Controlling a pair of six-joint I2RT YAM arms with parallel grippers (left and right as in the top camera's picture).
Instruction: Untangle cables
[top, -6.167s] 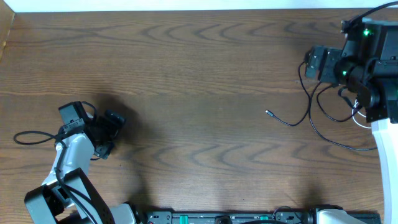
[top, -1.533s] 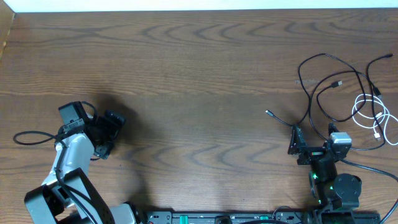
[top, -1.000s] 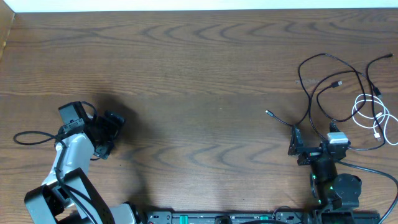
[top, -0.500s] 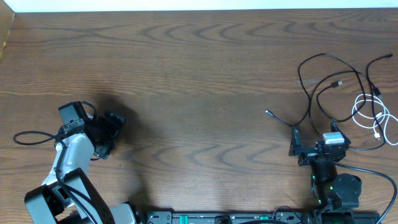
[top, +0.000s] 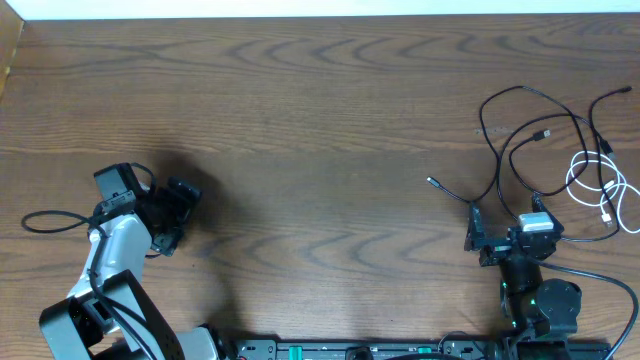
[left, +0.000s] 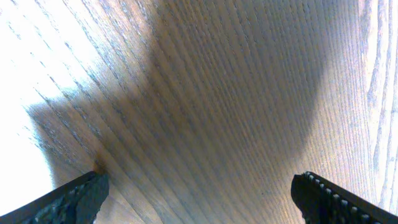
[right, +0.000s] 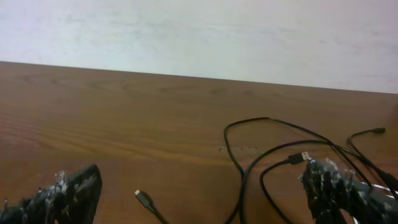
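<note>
Near left, the left gripper (top: 173, 216) hovers over the bare wooden table (top: 320, 120), jaws spread, empty. Near right, the right gripper (top: 505, 238) gapes empty too. Just beyond it lie looped black cables (top: 521, 89) and a white cable (top: 569, 178).

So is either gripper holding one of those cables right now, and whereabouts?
Nothing is held: the left gripper and right gripper are both open and empty.

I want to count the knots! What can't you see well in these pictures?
- Overhead view: the black cables are too thin to tell which lies on top where they cross.
- Right wrist view: the right finger hides where they run on.
- Left wrist view: only table, no cables.
</note>
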